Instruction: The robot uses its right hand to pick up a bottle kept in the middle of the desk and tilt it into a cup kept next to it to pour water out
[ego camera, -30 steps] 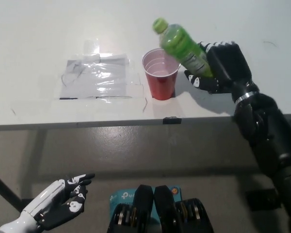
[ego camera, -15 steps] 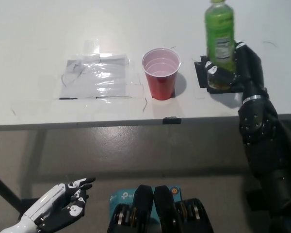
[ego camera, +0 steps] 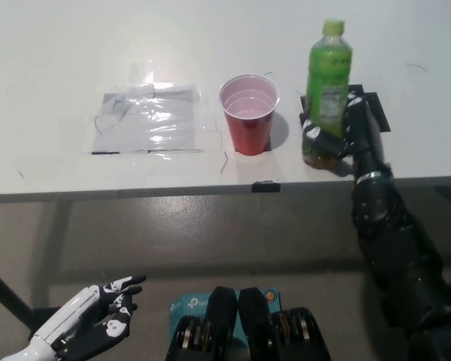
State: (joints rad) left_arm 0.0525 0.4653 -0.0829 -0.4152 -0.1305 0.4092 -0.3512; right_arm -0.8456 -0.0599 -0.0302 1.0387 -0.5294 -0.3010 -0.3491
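A green bottle (ego camera: 328,83) with a green cap stands upright on the white desk (ego camera: 52,60), just right of a red cup (ego camera: 249,113). My black right hand (ego camera: 344,135) is wrapped around the bottle's lower part, shut on it. The bottle's base is just in front of a black square mark (ego camera: 370,105) on the desk. The red cup stands upright with its pale inside showing; I cannot tell whether it holds water. My white left hand (ego camera: 94,320) rests low at the bottom left, below the desk edge, with fingers apart and nothing in it.
A patch of clear tape or plastic film (ego camera: 146,116) is stuck on the desk left of the cup. A small black clip (ego camera: 265,186) sits on the desk's front edge. Grey floor lies below.
The bottle has gone from tilted over the cup to upright, and my right hand has lowered it toward the desk right of the cup. The left hand has stayed where it was.
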